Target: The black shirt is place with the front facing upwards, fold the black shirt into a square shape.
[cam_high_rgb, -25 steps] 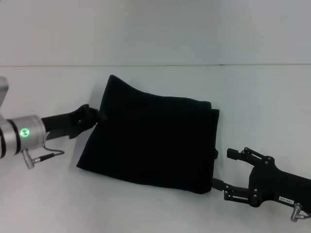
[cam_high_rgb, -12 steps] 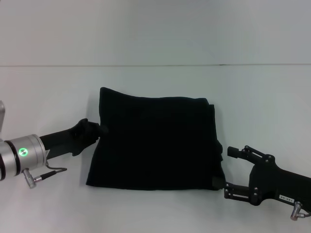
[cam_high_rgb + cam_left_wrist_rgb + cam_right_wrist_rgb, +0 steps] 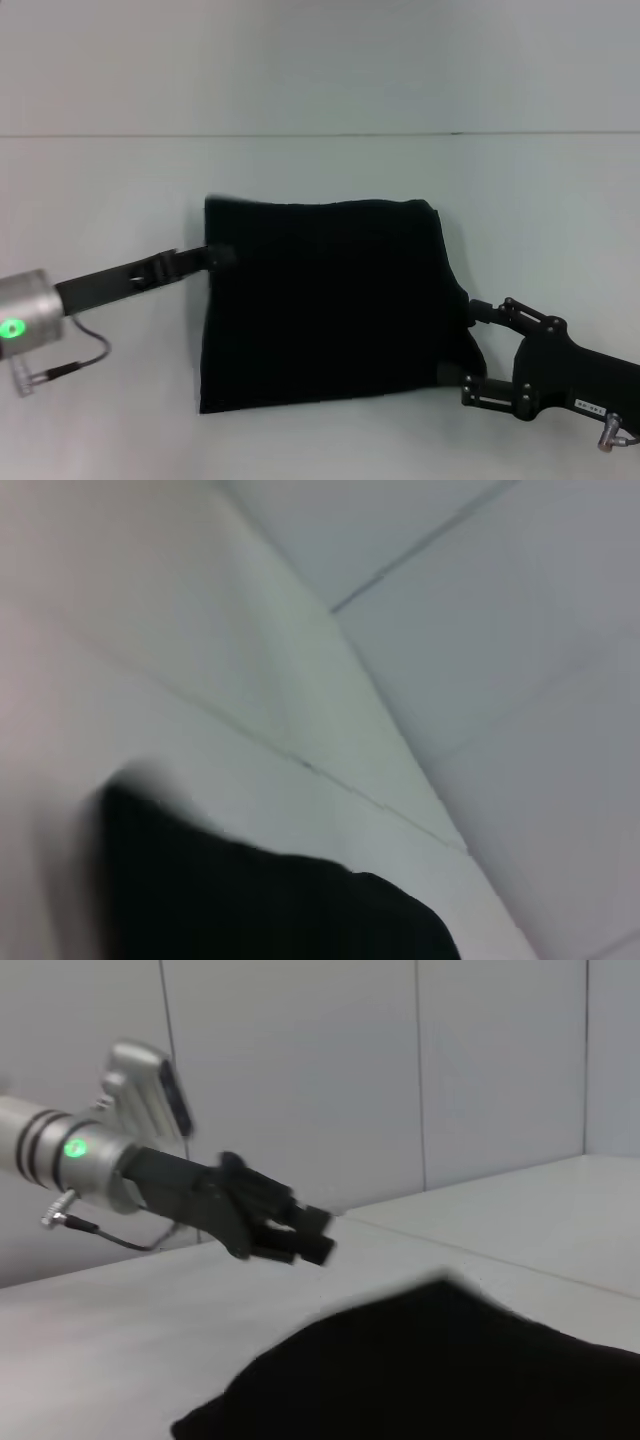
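The black shirt (image 3: 330, 300) lies folded in a rough square on the white table, plain black side up, with no lettering showing. It also shows in the left wrist view (image 3: 270, 910) and the right wrist view (image 3: 450, 1370). My left gripper (image 3: 222, 256) is at the upper part of the shirt's left edge. In the right wrist view the left gripper (image 3: 315, 1240) hangs just above the table, apart from the cloth. My right gripper (image 3: 473, 347) is open at the shirt's lower right edge, with one finger on each side of that corner.
The white table (image 3: 100, 180) runs back to a pale wall. A thin cable (image 3: 70, 365) hangs from my left wrist, near the table's left side.
The shirt has swung round and now lies squarer to me, its right edge against my right gripper. My left gripper has moved along the shirt's left edge. My right gripper has barely moved.
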Robot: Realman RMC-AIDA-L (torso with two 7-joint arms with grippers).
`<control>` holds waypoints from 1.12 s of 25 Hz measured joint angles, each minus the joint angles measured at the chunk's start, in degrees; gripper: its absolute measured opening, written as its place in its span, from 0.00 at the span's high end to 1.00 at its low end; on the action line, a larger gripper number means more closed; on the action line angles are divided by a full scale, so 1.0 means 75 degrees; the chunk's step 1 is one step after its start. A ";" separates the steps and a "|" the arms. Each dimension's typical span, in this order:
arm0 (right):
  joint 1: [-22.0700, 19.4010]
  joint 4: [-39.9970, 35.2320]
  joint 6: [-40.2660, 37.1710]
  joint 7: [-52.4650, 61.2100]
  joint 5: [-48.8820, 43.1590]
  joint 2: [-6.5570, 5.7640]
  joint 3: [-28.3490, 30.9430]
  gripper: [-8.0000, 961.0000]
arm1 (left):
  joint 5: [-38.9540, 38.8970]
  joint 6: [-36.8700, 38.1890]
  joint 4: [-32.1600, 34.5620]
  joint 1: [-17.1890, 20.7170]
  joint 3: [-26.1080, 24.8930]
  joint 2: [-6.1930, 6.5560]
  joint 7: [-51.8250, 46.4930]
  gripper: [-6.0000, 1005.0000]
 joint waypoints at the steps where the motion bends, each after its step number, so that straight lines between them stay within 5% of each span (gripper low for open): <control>1: 0.0003 0.0000 0.0019 -0.0008 0.0029 0.0001 0.0019 0.02 | -0.0001 0.0215 0.0197 0.0110 0.0000 0.0034 0.0493 0.92; 7: 0.0007 -0.0023 0.0036 -0.0036 0.0242 0.0001 0.0061 0.02 | 0.0044 0.1479 0.1489 0.0924 -0.0008 -0.0089 0.3305 0.56; 14: -0.0139 -0.0082 0.0119 -0.0253 0.0341 -0.0005 0.0082 0.02 | 0.0333 0.2602 0.1834 0.1809 -0.0046 -0.0474 0.6276 0.24; 20: -0.0219 -0.0023 0.0602 -0.0341 0.0303 -0.0008 -0.0020 0.02 | 0.0862 0.1991 0.1748 0.1960 -0.0075 -0.0593 0.6464 0.08; 28: -0.0240 -0.0012 0.0717 -0.0343 0.0297 -0.0009 -0.0044 0.02 | 0.0865 0.1685 0.1567 0.1907 -0.0134 -0.0539 0.6156 0.08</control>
